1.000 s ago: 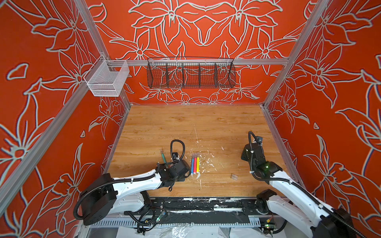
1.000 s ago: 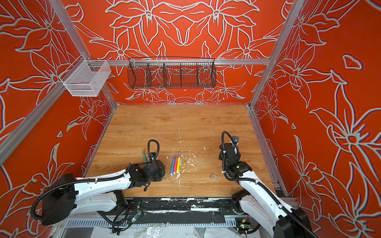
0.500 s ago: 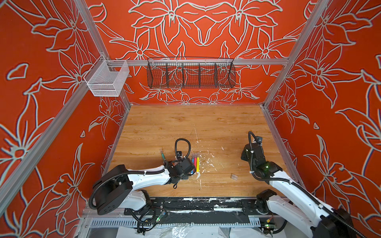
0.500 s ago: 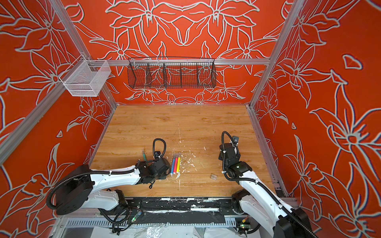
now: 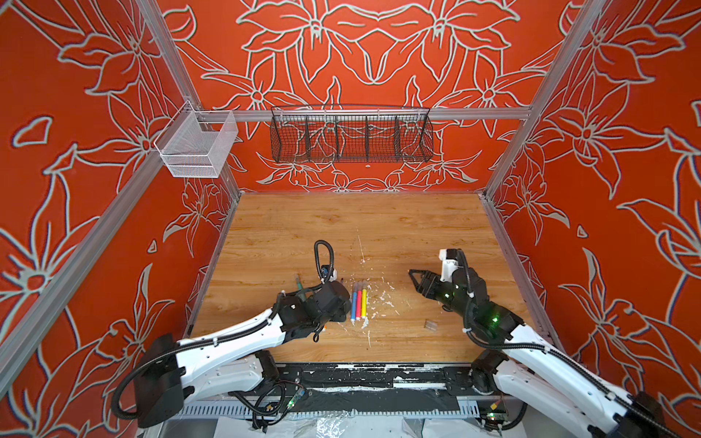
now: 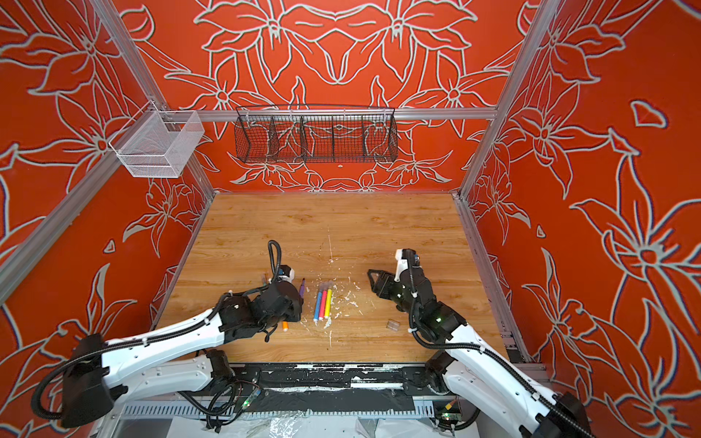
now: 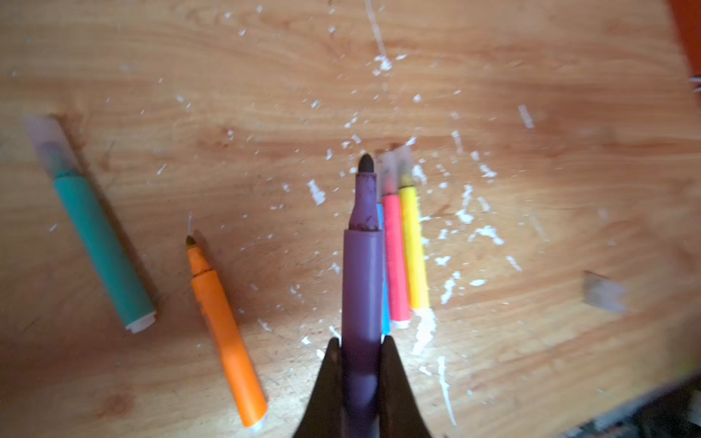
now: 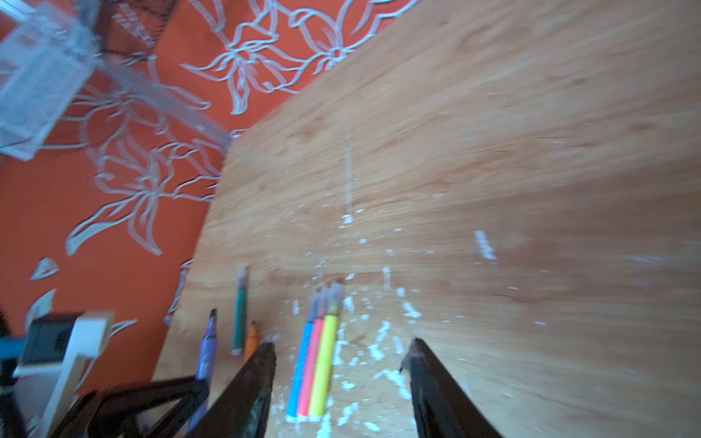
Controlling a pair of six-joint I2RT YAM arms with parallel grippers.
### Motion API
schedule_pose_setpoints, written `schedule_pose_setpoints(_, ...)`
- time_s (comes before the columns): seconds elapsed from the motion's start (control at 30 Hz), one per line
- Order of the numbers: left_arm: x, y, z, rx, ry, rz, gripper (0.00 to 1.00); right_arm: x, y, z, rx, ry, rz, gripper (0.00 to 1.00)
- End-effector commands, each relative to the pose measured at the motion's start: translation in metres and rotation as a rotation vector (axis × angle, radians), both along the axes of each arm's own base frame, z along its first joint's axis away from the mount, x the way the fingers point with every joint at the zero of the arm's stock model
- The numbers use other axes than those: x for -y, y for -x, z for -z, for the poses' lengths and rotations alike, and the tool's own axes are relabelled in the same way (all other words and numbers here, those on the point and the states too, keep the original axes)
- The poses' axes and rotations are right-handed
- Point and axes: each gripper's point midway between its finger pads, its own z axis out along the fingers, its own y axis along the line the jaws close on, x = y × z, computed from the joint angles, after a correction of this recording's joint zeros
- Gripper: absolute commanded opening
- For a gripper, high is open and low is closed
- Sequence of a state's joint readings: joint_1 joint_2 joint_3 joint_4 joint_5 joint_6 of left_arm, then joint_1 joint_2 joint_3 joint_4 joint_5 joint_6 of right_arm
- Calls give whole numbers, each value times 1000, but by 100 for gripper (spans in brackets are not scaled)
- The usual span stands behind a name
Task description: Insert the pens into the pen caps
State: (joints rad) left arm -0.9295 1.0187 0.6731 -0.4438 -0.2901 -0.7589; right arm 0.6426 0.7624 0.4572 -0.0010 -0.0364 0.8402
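Far left on the scratched wooden tabletop (image 5: 360, 227): slim green marker pen (image 7: 102, 242), lying flat, clear plastic cap (image 7: 49, 140) on its tip. Near it but not touching: slim orange marker pen (image 7: 223, 333), flat, tip bare.

Next, my left claw (image 7: 360, 341): clamped tight on the barrel of the slim purple marker pen (image 7: 362, 265). Its dark tip is bare and points away from my wrist. In the left wrist view the purple barrel overlaps the slim blue marker pen (image 5: 354, 305) and hides most of it.

Blue, slim pink-red marker pen (image 7: 396, 258) and slim yellow marker pen (image 7: 413, 246) lie in a row, touching side by side, capped ends together. The caps are blurred, detail unclear. White paint-like flecks (image 7: 481, 231) are scattered around and right of that row.

Further right, my right claw (image 8: 341, 343): jaws standing apart, nothing between them, above the wood, aimed toward the three-pen row, well apart from it.

Nearer my base than that claw, one loose small clear tube cap (image 5: 430, 324) lies alone on the wood, well apart from every pen.
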Motion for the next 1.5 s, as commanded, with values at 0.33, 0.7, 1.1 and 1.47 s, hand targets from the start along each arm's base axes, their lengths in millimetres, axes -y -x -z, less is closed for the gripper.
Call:
schedule_pose_setpoints(0.33, 37, 18, -53, 137, 204, 273, 0, -159, 41, -52, 61, -356, -388, 64)
schedule_pose_setpoints(0.7, 34, 21, -55, 154, 217, 285, 0, -188, 33, -32, 3, -370, -389, 24)
schedule_pose_setpoints(1.1, 37, 20, -49, 161, 228, 289, 19, -187, 29, -31, -19, -435, -349, 2)
schedule_pose_setpoints(1.47, 44, 15, -40, 160, 229, 290, 17, -185, 27, -31, -23, -459, -322, 1)
